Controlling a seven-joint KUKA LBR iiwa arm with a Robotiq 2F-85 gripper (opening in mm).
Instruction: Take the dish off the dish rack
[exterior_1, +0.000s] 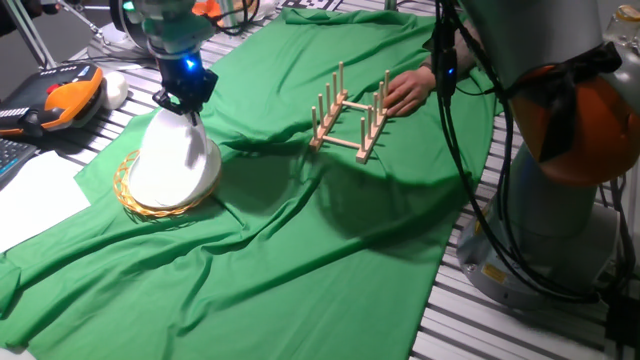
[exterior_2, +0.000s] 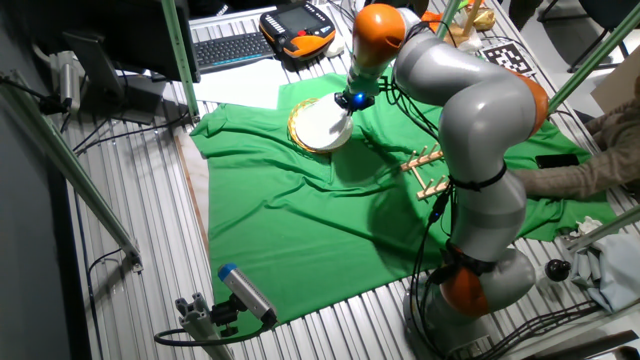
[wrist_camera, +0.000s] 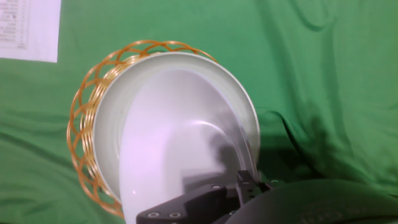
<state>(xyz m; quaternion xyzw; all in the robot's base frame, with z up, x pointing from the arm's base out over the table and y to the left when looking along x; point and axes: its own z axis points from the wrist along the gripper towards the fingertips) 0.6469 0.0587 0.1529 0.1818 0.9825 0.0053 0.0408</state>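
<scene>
Gripper grasping the dish by its top rim, tilted over a second plate on the wicker mat beneath. I note the dish rack well apart, bare.

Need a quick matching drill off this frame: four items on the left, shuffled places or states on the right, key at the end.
Items
1. dish
2. dish rack
3. wicker mat
4. human hand

Places or states
A. flat on the green cloth, under a second white plate
B. tilted, upper rim in the pincer
C. resting on the cloth at the rack's far end
D. no plate between its pegs

Pairs: 1-B, 2-D, 3-A, 4-C
</scene>
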